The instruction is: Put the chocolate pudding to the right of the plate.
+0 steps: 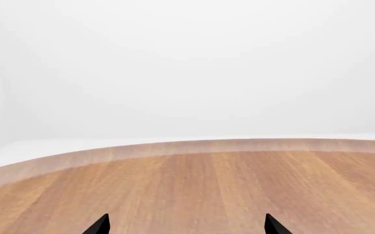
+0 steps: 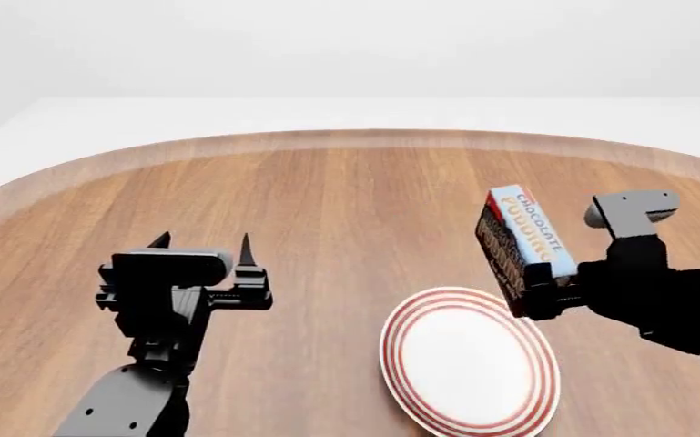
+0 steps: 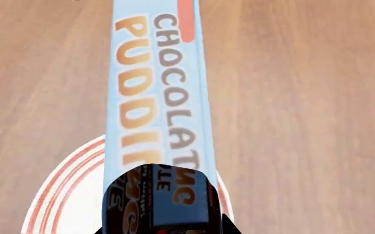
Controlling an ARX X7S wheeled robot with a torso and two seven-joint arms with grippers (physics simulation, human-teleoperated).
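Observation:
The chocolate pudding (image 2: 522,241) is a small carton with a dark brown face and a light blue edge bearing its name. My right gripper (image 2: 532,296) is shut on it and holds it in the air above the far right rim of the plate (image 2: 471,360), a white round plate with red rings. In the right wrist view the chocolate pudding (image 3: 158,117) fills the middle and the plate (image 3: 64,195) shows beneath it. My left gripper (image 2: 204,244) stands open over bare wood at the left, with only its fingertips (image 1: 99,225) showing in its wrist view.
The wooden table (image 2: 325,209) has a rounded far edge, with white floor beyond it. Bare wood lies to the right of the plate, under my right arm (image 2: 677,300).

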